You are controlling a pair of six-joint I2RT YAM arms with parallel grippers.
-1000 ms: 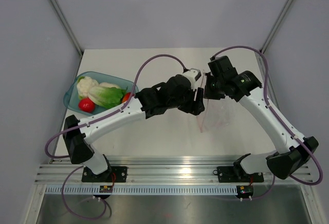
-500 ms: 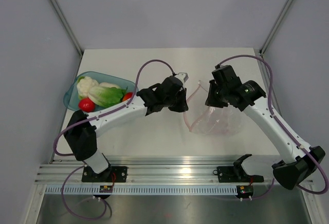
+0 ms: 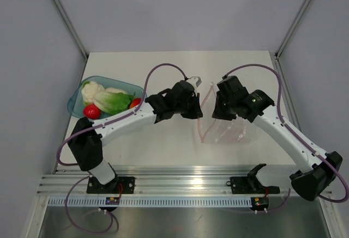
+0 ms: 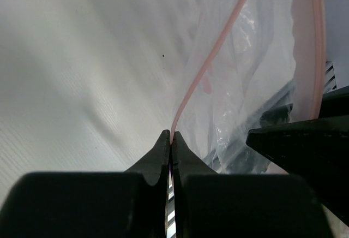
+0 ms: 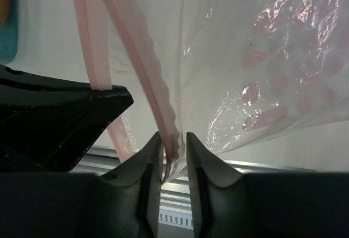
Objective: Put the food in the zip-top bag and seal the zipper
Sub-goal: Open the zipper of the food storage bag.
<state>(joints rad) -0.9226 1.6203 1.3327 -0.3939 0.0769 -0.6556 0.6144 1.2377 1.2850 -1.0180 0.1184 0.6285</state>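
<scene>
Left gripper (image 4: 170, 138) clenched on the zipper (image 4: 210, 63); right gripper (image 5: 173, 142) slack around it. Bag (image 3: 232, 132), 3 o'clock of the food (image 3: 112, 101), looks limp and slippery (hold the stiffer strip).

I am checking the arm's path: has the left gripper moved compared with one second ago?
Yes. In the top view the left gripper has shifted left, toward the bowl, and is now shut on the zipper.
</scene>
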